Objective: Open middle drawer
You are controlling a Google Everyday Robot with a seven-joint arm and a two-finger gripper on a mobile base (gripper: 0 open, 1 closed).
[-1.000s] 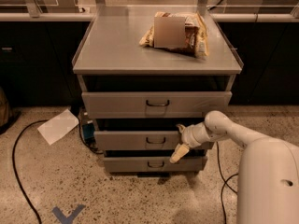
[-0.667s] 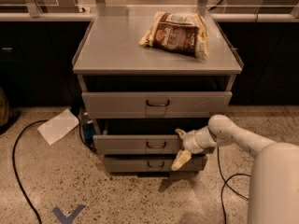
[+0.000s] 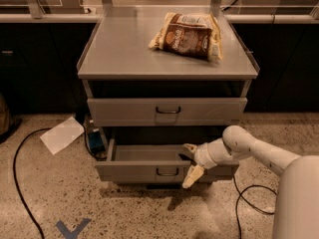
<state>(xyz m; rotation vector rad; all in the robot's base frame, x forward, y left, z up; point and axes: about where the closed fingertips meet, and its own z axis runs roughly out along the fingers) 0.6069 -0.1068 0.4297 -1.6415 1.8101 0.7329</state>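
Note:
The middle drawer [image 3: 134, 172] is a long low grey front with a small dark wire handle [image 3: 167, 172]. It stands pulled out from the cabinet, and its shallow grey tray [image 3: 144, 153] shows bare. My gripper [image 3: 191, 163] is at the right part of the drawer front, to the right of the handle. Its fingers are spread: one tan finger [image 3: 189, 148] reaches over the top edge into the tray, and the other [image 3: 193, 176] hangs in front of the panel. My white arm [image 3: 259, 153] comes in from the right. The bottom drawer is hidden under the open one.
The taller top drawer [image 3: 167, 111] is shut. A brown snack bag [image 3: 187, 35] lies on the cabinet top [image 3: 124, 49]. On the speckled floor are a white sheet [image 3: 62, 134], a blue object [image 3: 95, 141], black cables [image 3: 20, 183] [image 3: 246, 203] and a blue tape mark [image 3: 72, 229].
The middle drawer has slid further out toward me with the gripper at its front. The view has stayed the same.

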